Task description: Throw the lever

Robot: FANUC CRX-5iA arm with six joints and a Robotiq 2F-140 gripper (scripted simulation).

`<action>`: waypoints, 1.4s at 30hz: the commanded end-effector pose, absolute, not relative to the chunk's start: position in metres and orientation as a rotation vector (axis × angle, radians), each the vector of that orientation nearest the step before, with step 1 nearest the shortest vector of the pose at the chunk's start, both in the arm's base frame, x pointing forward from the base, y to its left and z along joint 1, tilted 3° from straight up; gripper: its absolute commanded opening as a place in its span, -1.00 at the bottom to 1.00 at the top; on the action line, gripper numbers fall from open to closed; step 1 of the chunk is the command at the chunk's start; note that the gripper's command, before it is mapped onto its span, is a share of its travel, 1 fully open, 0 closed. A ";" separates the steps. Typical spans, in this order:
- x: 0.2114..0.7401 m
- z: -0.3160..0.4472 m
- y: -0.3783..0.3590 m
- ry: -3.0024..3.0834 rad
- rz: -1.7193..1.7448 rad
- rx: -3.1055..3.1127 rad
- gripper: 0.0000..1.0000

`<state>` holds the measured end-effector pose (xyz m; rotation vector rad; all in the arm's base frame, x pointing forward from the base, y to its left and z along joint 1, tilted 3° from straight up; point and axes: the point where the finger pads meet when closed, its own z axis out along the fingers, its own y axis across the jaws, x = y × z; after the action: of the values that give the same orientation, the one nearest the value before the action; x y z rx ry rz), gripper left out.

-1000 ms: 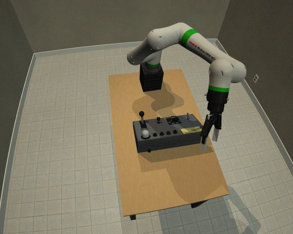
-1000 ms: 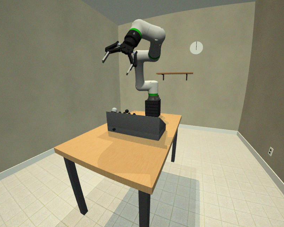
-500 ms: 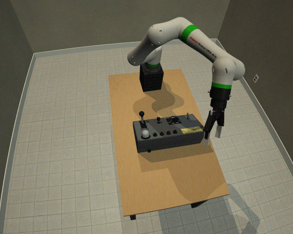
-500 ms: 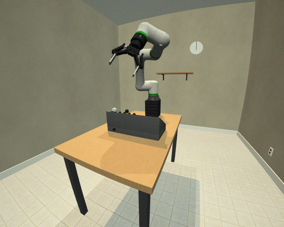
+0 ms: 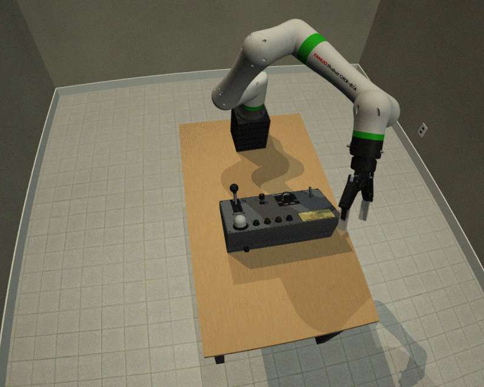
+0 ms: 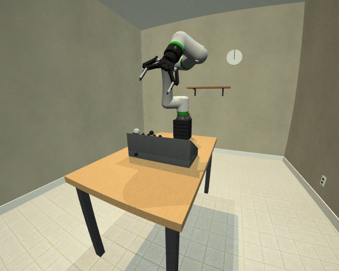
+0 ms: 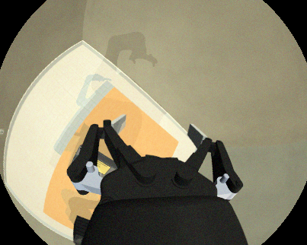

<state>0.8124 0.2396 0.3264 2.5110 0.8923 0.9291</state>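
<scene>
- The jaws (image 6: 156, 76) hang high in the air, spread as wide as they go, with nothing between them.
- There is plenty of open air all round the jaws; well below them sits the console (image 5: 275, 222), and they hang over the desk in front of it, well inside the desk (image 5: 275, 300) edge on the yellow plate's side.
- The lever (image 5: 235, 194), black with a ball top, stands at the console's far end from the jaws, next to a white dome (image 5: 240, 222).
- Between the lever and the jaws I count four small round lamps (image 5: 272, 220) in a row, one small black knob (image 5: 262, 198), a black square fitting (image 5: 287, 199) and one thin toggle stick (image 5: 312, 193).
- One more small knob (image 5: 245, 249) sits on the console's front face.
- A wide bare stretch of desk lies in front of the console, below the jaws.
- The arm (image 5: 334, 74) reads "FANUC Robot CRX-5iA" in red and black; the yellow plate's writing is too small to read.
</scene>
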 end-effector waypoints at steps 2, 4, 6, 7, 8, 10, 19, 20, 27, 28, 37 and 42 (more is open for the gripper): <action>0.772 0.309 0.258 0.834 0.954 2.531 1.00; 0.772 0.309 0.258 0.834 0.954 2.531 1.00; 0.772 0.309 0.258 0.834 0.954 2.531 1.00; 0.772 0.309 0.258 0.834 0.954 2.531 1.00; 0.772 0.309 0.258 0.834 0.954 2.531 1.00; 0.772 0.309 0.258 0.834 0.954 2.531 1.00; 0.728 0.288 0.270 0.775 0.978 2.558 1.00; 0.728 0.288 0.270 0.775 0.978 2.558 1.00; 0.728 0.288 0.270 0.775 0.978 2.558 1.00; 0.728 0.288 0.270 0.775 0.978 2.558 1.00; 0.683 0.266 0.276 0.714 1.000 2.590 1.00; 0.683 0.266 0.276 0.714 1.000 2.590 1.00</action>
<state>0.6917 0.2751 0.2682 2.5933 0.7286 0.9788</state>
